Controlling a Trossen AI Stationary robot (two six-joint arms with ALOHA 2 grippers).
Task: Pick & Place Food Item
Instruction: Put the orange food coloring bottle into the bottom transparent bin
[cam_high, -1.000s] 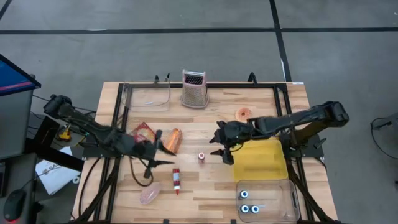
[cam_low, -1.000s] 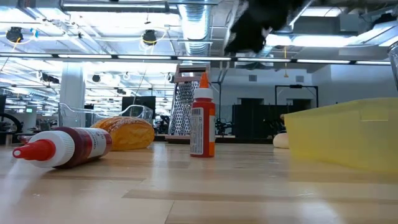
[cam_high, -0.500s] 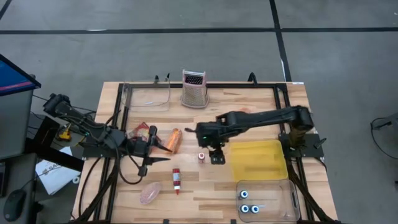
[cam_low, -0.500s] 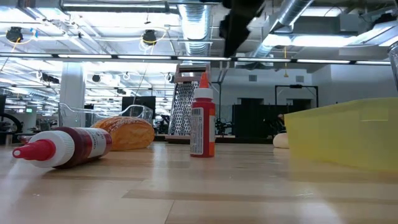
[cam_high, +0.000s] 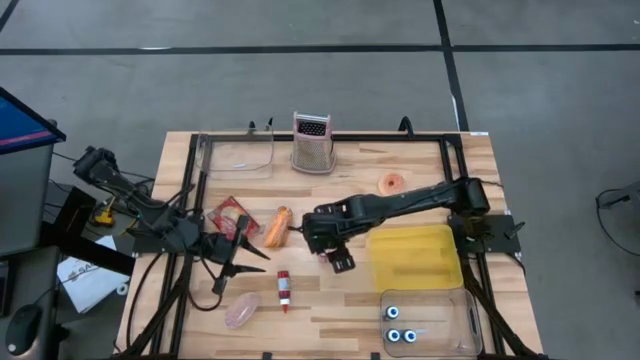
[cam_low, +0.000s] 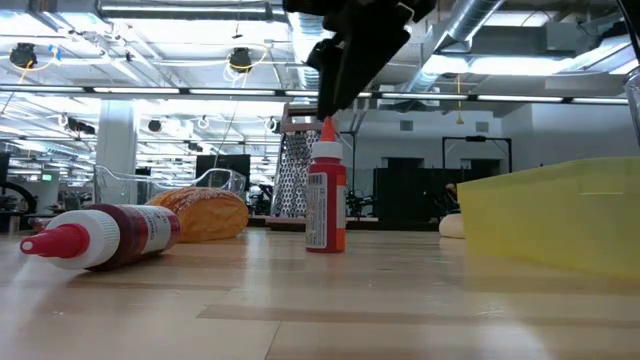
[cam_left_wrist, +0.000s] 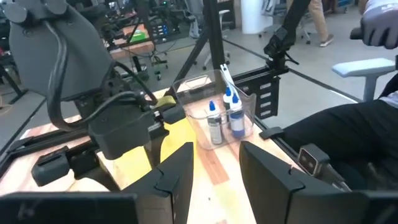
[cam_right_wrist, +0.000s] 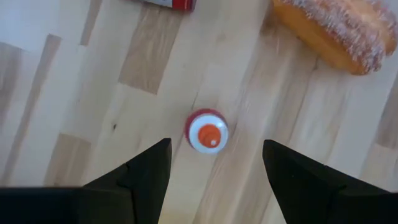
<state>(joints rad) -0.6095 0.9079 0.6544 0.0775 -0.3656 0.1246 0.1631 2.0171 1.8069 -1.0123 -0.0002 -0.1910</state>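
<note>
Nothing is picked yet: the right hand (cam_right_wrist: 211, 163), fingers spread, hangs over the upright sauce bottle (cam_right_wrist: 207, 130) near the counter (cam_high: 420, 160) centre, bread roll (cam_high: 279, 226) at its nine o'clock, while the left hand (cam_left_wrist: 214, 168), part-spread and empty, waits.

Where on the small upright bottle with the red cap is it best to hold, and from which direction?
Grip the upright bottle around its narrow body just under the cap, coming straight down. It stands vertical, and the open right gripper is above it with a finger on each side.
</note>
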